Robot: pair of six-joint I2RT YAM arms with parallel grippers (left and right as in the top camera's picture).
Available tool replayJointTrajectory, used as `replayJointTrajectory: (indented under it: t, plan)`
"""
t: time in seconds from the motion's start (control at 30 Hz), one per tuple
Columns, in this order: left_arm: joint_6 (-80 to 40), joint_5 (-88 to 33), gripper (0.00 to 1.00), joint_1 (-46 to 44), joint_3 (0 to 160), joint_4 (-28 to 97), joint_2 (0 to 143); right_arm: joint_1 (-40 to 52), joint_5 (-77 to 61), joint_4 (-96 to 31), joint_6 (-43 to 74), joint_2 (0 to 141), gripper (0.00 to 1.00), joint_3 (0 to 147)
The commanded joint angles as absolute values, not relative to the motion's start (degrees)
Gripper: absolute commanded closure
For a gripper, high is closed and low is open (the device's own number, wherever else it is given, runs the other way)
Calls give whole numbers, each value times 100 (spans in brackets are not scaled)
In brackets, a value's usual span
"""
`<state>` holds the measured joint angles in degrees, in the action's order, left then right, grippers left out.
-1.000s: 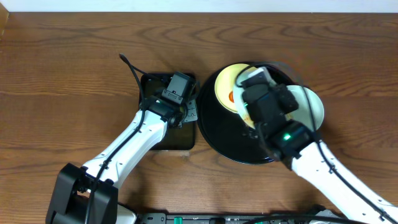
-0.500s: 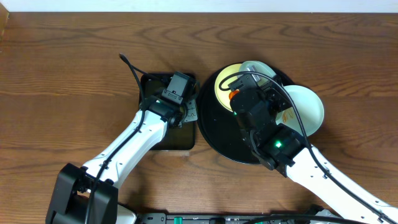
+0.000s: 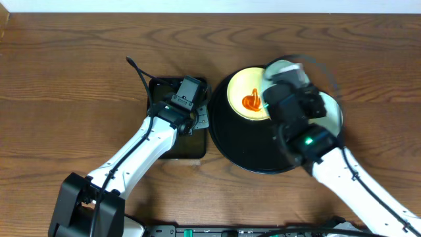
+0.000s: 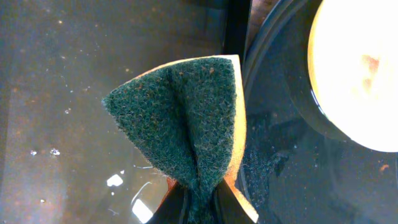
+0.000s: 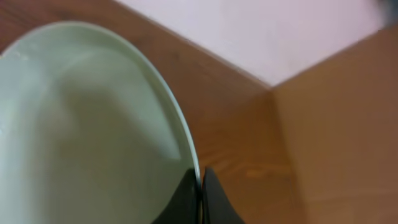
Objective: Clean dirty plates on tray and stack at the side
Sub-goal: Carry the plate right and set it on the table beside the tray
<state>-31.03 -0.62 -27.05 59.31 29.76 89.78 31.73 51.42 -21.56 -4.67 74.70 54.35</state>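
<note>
My right gripper (image 5: 200, 186) is shut on the rim of a pale mint-green plate (image 5: 81, 124) and holds it raised above the round black tray (image 3: 230, 141); in the overhead view the gripper (image 3: 281, 74) is over the tray's far right part. A pale yellow plate (image 3: 245, 100) with an orange-red sauce smear lies on the tray's far side. A second mint-green plate (image 3: 334, 117) shows at the tray's right edge, partly under my right arm. My left gripper (image 4: 199, 208) is shut on a green scouring sponge (image 4: 180, 118), next to the tray's left rim (image 4: 292, 168).
A smaller rectangular black tray (image 3: 172, 148), wet and speckled (image 4: 62, 93), lies left of the round tray, under my left gripper. Brown wooden table (image 3: 72, 85) all around. A pale wall runs along the table's far edge (image 5: 261, 31).
My right arm has swung right and up with the mint-green plate, uncovering the yellow plate and its sauce smear. My left arm has not moved.
</note>
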Motion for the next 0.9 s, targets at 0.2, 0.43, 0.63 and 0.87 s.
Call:
replayJointTrajectory:
  t: [0.2,0.43,0.63,0.87]
  plan:
    - [-3002,69,90,-2674,5900,2978,8914,921,2429,-2202,1675,7373,99,5551]
    - [-3002,67,90,-2674,5900,2991,8914,-1157,1841,-2322,2902,7395,99,5551]
    - [-3002,67,90,-2674,5900,3026,8914,-2580,1267,-2604,3535,7581,99,5548]
    - [-3002,69,89,-2674,5900,3044,8914,-3424,1144,-2652,3573,8200,99,5548]
